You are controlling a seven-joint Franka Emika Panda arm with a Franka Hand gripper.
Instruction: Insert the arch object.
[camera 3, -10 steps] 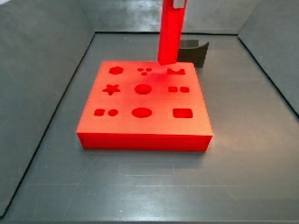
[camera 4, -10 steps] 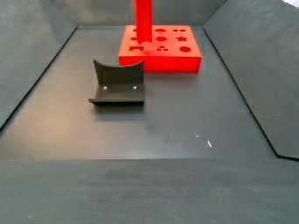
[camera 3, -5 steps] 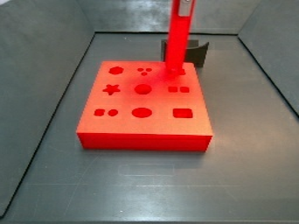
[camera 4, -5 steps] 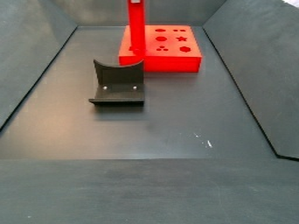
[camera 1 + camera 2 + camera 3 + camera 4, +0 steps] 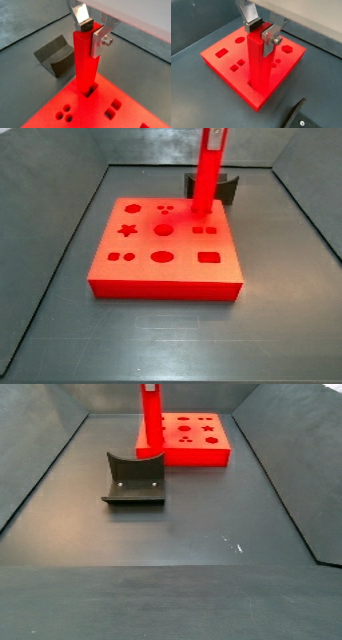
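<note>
My gripper [image 5: 90, 31] is shut on the top of a tall thin red pole [image 5: 85, 65], one finger on each side; it shows the same way in both wrist views [image 5: 261, 30]. The pole [image 5: 207, 173] stands upright over the flat red board [image 5: 160, 280] with shaped holes. Its lower end meets a hole near the board's edge on the fixture side [image 5: 258, 82]; how deep it sits I cannot tell. The pole also shows in a side view [image 5: 151, 424]. No small dark arch object shows in any view. The gripper, except for a fingertip, is above the top of both side views.
The dark L-shaped fixture [image 5: 134, 479] stands on the grey floor beside the board [image 5: 201, 454]. It also shows in a side view [image 5: 227, 186] and in both wrist views [image 5: 57, 55] [image 5: 298, 117]. Grey walls enclose the floor.
The red pole has come down and shifted slightly across the board, so its lower end now reaches the board's surface.
</note>
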